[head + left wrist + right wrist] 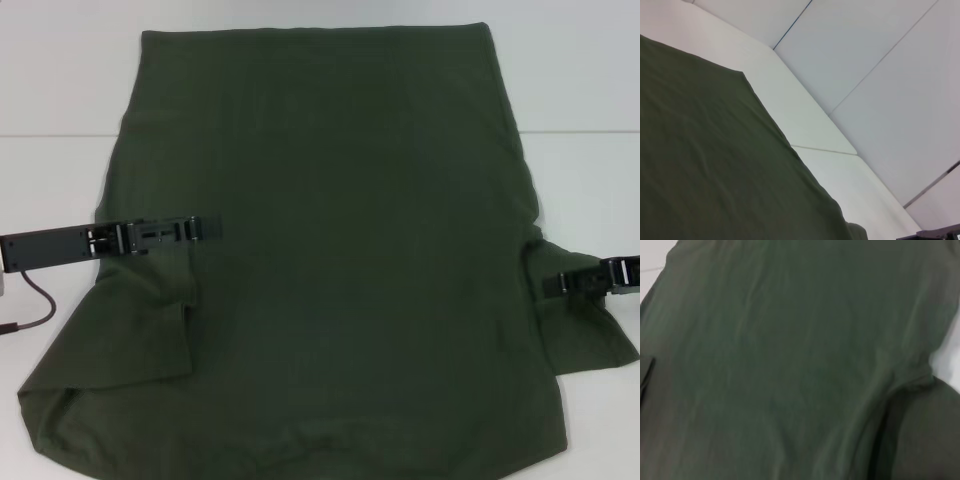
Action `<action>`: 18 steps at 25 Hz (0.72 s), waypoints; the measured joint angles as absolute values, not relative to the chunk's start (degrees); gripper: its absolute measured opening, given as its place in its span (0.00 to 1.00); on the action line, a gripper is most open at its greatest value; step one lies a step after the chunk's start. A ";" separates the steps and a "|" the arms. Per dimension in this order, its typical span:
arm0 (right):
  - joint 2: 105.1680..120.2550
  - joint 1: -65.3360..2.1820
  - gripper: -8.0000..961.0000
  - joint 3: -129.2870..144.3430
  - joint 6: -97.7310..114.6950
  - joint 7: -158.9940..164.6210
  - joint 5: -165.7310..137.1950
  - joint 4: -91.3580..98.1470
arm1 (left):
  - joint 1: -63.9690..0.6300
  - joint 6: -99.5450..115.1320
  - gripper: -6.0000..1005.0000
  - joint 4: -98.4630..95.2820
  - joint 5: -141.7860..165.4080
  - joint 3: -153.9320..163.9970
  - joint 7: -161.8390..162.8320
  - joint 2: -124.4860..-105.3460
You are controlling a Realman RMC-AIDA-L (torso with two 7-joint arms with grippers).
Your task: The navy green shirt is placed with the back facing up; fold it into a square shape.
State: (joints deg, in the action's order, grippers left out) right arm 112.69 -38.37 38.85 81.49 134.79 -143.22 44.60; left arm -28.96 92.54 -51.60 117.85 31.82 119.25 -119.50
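The navy green shirt (715,165) fills the lower left of the frame, its straight edge running diagonally from a corner at upper centre-left down to the bottom edge. Beside it lies bare white table (805,115), a seam crossing it mid-frame. Pale wall panels (880,75) take the upper right. A sliver of the right gripper (935,234) peeks in at the bottom right corner.

You have bare white table (60,90) along the far edge and down both sides of the navy green shirt (340,250), open for an approach. The left gripper (205,228) lies across the shirt's left edge, the right gripper (553,284) at its right edge. A dark cable (40,305) trails beside the left arm.
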 joint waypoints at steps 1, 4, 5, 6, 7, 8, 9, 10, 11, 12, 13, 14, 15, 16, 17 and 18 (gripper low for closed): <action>112.62 -38.35 0.83 38.94 81.33 134.87 -143.47 44.60 | -28.85 92.54 0.90 -51.57 117.68 31.82 119.23 -119.51; 112.50 -38.30 0.83 39.05 81.20 135.03 -145.21 44.61 | -28.62 92.55 0.90 -50.88 116.87 31.82 119.15 -119.30; 112.42 -38.28 0.83 39.06 81.21 134.98 -145.65 44.68 | -28.60 92.54 0.90 -50.49 116.68 31.82 119.13 -119.15; 112.36 -38.22 0.83 39.07 81.25 134.90 -145.84 44.80 | -28.60 92.55 0.90 -50.26 116.56 31.82 119.12 -119.06; 112.27 -38.13 0.83 39.07 81.44 134.78 -145.93 45.01 | -28.57 92.55 0.90 -50.01 116.40 31.82 119.11 -118.99; 112.12 -38.00 0.82 39.05 81.73 134.70 -145.94 45.22 | -28.55 92.55 0.90 -49.86 116.25 31.82 119.05 -118.97; 111.92 -37.92 0.82 38.98 82.07 134.69 -145.95 45.42 | -28.53 92.55 0.90 -49.74 116.14 31.82 118.98 -118.97; 111.73 -37.83 0.82 38.91 82.22 134.70 -145.96 45.60 | -28.50 92.55 0.90 -49.59 116.02 31.81 118.87 -118.97; 111.57 -37.74 0.82 38.91 82.35 134.73 -145.97 45.76 | -28.48 92.55 0.90 -49.49 115.96 31.82 118.76 -118.98; 111.46 -37.62 0.82 38.93 82.43 134.75 -145.98 45.91 | -28.48 92.55 0.90 -49.45 115.94 31.81 118.69 -118.97; 111.44 -37.52 0.82 38.97 82.44 134.76 -145.98 45.96 | -28.48 92.55 0.90 -49.43 115.93 31.82 118.67 -118.98; 111.45 -37.44 0.82 39.02 82.29 134.75 -146.00 45.98 | -28.47 92.55 0.90 -49.41 115.93 31.82 118.67 -118.98; 111.53 -37.41 0.82 39.12 81.99 134.70 -146.02 45.92 | -28.47 92.55 0.90 -49.39 115.93 31.82 118.67 -118.99; 111.64 -37.38 0.81 39.31 81.72 134.65 -146.04 45.81 | -28.47 92.55 0.90 -49.38 115.93 31.82 118.66 -118.99; 111.80 -37.37 0.81 39.62 81.34 134.63 -146.08 45.69 | -28.47 92.54 0.90 -49.38 115.93 31.81 118.66 -119.00; 111.95 -37.36 0.81 39.94 81.04 134.64 -146.12 45.55 | -28.47 92.55 0.90 -49.38 115.92 31.82 118.65 -119.00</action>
State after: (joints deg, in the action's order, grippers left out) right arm 111.95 -37.36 39.94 81.04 134.64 -146.12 45.55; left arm -28.47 92.55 -49.38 115.92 31.82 118.65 -119.00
